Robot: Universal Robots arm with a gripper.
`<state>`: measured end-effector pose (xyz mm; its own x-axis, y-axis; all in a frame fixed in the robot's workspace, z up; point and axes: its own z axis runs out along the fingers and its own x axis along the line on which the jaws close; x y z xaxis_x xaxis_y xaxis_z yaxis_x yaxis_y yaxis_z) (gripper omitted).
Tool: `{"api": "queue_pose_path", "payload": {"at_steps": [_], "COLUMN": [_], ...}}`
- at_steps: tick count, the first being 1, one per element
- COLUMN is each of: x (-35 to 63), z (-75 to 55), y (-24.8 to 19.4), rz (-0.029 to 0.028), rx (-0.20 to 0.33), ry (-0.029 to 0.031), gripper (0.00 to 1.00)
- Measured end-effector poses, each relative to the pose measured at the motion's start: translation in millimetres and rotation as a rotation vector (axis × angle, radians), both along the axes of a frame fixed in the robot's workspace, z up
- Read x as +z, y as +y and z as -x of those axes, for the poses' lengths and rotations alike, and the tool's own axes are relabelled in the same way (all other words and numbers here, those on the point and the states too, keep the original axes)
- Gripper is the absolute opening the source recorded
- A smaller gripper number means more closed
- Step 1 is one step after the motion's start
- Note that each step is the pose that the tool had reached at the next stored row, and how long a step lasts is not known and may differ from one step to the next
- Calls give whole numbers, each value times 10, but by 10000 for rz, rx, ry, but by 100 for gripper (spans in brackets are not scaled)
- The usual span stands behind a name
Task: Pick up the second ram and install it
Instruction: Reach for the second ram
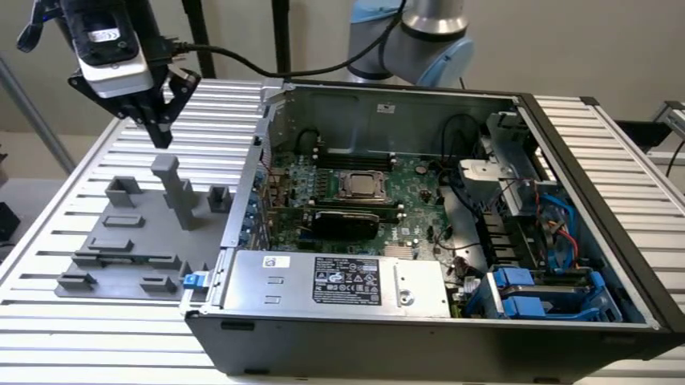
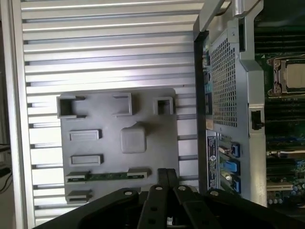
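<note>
Fingers point(image 1: 160, 122) of the arm's gripper are drawn close together with nothing between them. They point down and hang in the air over the grey fixture plate, touching nothing; in the wrist view the dark fingers point(image 2: 163, 180) sit side by side near one edge of that plate. Beneath everything lies the ribbed metal bench point(image 1: 64, 329). On it, toward the exterior view's right, stands the opened computer case point(image 1: 428, 341), its side off and its insides showing. Within the case lies the green motherboard point(image 1: 412, 172), and along the case's near side sits the silver power supply point(image 1: 342, 281) with a printed label. The grey fixture plate point(image 1: 128, 241) lies flat on the bench just beside the case, on the exterior view's left, and carries several raised blocks and one taller post point(image 1: 172, 188). The second ram point(image 2: 107, 177) rests on this plate as a thin green strip between two small grey holders, apart from the fingers and not yet lifted.
</note>
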<state>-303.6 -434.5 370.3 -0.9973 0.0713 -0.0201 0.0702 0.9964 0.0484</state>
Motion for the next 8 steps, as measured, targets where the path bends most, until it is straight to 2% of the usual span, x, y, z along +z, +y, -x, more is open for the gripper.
{"api": "queue_pose_path", "payload": {"at_steps": [8], "x": [-107], "z": [361], "y": [-49], "rz": [0], "rx": [1], "ry": [1], "gripper": [11]}}
